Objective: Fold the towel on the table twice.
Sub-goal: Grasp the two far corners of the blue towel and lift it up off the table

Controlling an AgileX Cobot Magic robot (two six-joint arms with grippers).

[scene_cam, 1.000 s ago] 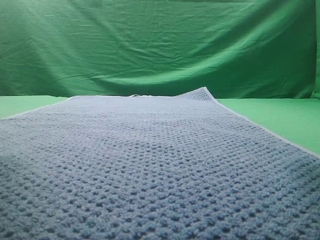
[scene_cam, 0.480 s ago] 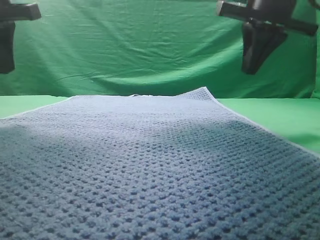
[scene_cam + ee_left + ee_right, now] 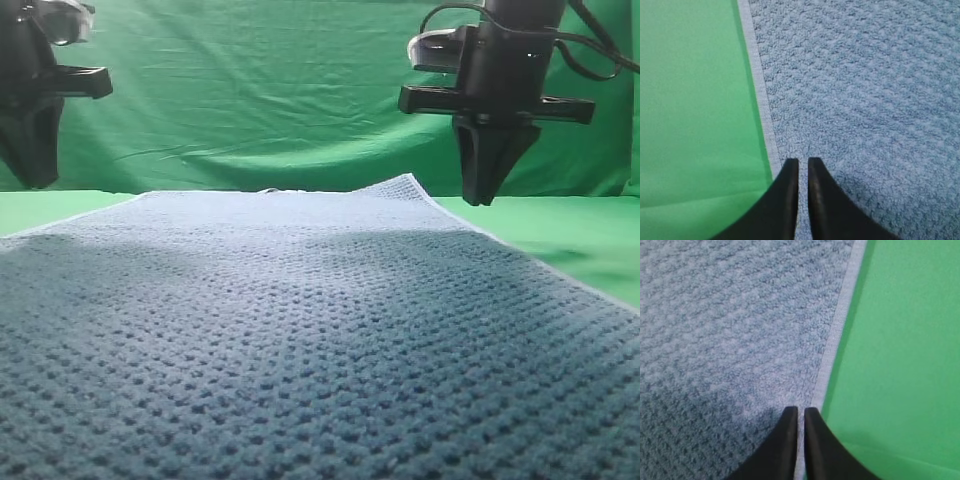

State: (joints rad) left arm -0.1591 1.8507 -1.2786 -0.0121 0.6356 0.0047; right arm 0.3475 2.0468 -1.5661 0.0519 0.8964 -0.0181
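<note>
I have the left gripper (image 3: 803, 165) above the towel's (image 3: 300, 330) left trim, fingers parted by only a thin slit, pinching nothing. The right gripper (image 3: 801, 414) hangs over the right trim, same narrow gap, nothing held. How high they hang I can't judge well from the wrist views. The towel lies spread on the green counter (image 3: 560, 235), far right corner curled up slightly.

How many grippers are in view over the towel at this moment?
2. The left gripper hangs at the left edge of the exterior view, above the towel's left border; the right gripper hangs upper right, above its right border near the raised far corner.
</note>
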